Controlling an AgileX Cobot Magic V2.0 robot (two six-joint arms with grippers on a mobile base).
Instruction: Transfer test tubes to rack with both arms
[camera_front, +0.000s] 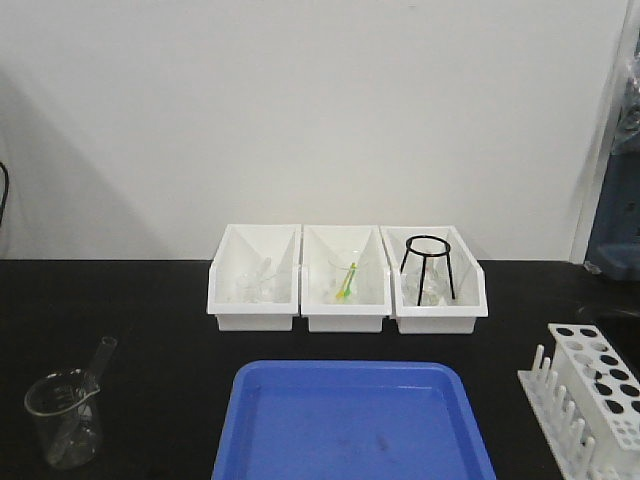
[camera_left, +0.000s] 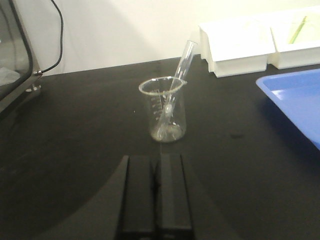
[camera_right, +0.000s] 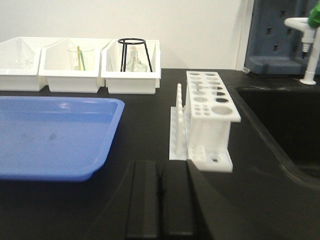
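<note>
A clear test tube (camera_front: 97, 358) leans in a glass beaker (camera_front: 64, 417) at the front left of the black table. In the left wrist view the test tube (camera_left: 180, 66) sticks out of the beaker (camera_left: 163, 111), a short way ahead of my left gripper (camera_left: 156, 161), which is shut and empty. The white rack (camera_front: 596, 392) stands at the front right with its holes empty. In the right wrist view the rack (camera_right: 208, 115) is just ahead and right of my right gripper (camera_right: 160, 166), shut and empty. Neither arm shows in the front view.
A blue tray (camera_front: 352, 420) lies at the front centre. Three white bins (camera_front: 346, 278) stand behind it, holding glassware, a green stick and a black wire tripod (camera_front: 428, 263). A sink basin (camera_right: 285, 125) drops off to the right of the rack.
</note>
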